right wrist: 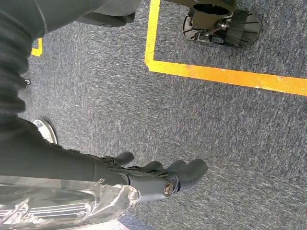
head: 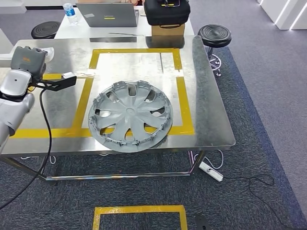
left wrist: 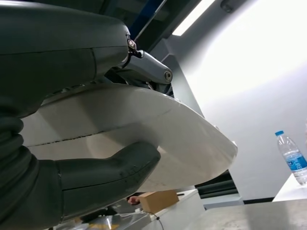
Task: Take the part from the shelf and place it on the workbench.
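The part, a grey hubcap (head: 130,117), lies flat on the steel workbench (head: 210,120), over the front line of the yellow taped square; nothing touches it. My left arm is raised over the table's left end, its wrist (head: 27,60) well left of the hubcap. In the left wrist view my left hand (left wrist: 105,175) has its thumb under and a finger (left wrist: 148,69) over a pale curved surface (left wrist: 181,139); what that surface is I cannot tell. My right hand (right wrist: 159,175) hangs above the carpet, fingers nearly straight, holding nothing.
Behind the workbench a white table carries a laptop (head: 108,14), a black bag (head: 166,10), a cardboard box (head: 167,29) and a water bottle (head: 70,13). Black stools (head: 215,34) flank it. A power strip (head: 210,171) and cables lie on the carpet.
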You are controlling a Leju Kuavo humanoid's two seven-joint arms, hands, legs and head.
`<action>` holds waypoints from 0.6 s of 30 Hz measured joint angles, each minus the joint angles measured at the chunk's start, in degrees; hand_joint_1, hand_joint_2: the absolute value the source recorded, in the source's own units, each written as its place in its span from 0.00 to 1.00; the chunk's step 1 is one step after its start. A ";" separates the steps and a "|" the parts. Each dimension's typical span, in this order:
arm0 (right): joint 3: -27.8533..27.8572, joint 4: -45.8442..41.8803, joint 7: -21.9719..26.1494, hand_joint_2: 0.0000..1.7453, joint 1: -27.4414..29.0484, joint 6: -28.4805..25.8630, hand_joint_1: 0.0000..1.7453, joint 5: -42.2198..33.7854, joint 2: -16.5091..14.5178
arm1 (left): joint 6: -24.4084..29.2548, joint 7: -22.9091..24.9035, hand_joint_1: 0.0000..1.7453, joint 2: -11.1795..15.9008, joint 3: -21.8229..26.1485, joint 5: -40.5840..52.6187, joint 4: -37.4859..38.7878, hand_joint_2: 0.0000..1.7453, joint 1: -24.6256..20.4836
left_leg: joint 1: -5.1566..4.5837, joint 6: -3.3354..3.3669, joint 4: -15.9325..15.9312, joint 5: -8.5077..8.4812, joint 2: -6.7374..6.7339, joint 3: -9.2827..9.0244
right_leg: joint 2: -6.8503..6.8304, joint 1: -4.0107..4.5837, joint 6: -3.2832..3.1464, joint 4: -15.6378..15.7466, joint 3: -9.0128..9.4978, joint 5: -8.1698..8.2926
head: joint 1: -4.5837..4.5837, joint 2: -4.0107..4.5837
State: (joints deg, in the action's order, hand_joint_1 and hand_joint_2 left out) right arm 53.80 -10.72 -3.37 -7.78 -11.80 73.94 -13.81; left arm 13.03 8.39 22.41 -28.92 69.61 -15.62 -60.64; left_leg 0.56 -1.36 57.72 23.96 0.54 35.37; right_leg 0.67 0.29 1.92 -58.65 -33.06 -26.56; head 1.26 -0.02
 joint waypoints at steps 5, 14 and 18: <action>-0.09 0.05 0.00 1.00 -0.02 -0.01 0.00 0.00 0.00 | 0.00 0.00 1.00 0.25 0.11 0.00 0.05 1.00 0.11 | 0.00 0.00 0.00 0.00 0.00 0.00 | 0.00 0.00 0.00 0.00 0.00 0.00 | -0.01 0.00; -0.37 0.05 0.02 0.00 -0.06 -0.01 0.00 0.02 0.00 | -0.17 -1.01 0.00 0.63 0.78 0.00 0.21 1.00 0.28 | 0.00 0.00 0.00 0.00 0.00 0.00 | 0.01 0.00 0.00 0.00 -0.01 0.00 | 0.00 0.00; -0.38 0.05 0.07 0.00 -0.07 -0.01 0.00 0.04 0.00 | -0.01 -1.80 0.00 0.87 1.55 0.00 0.30 0.00 0.66 | 0.00 0.00 0.00 0.00 0.00 0.00 | 0.01 0.00 0.00 0.00 -0.01 0.00 | 0.00 0.00</action>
State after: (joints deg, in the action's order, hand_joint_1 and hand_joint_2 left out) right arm 53.41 -10.67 -3.30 -7.85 -11.80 73.99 -13.81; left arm 13.02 6.60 23.28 -27.38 69.61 -15.32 -59.98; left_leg 0.57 -1.36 57.72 23.96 0.54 35.37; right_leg 0.68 0.30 1.92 -58.65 -33.07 -26.56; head 1.26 -0.02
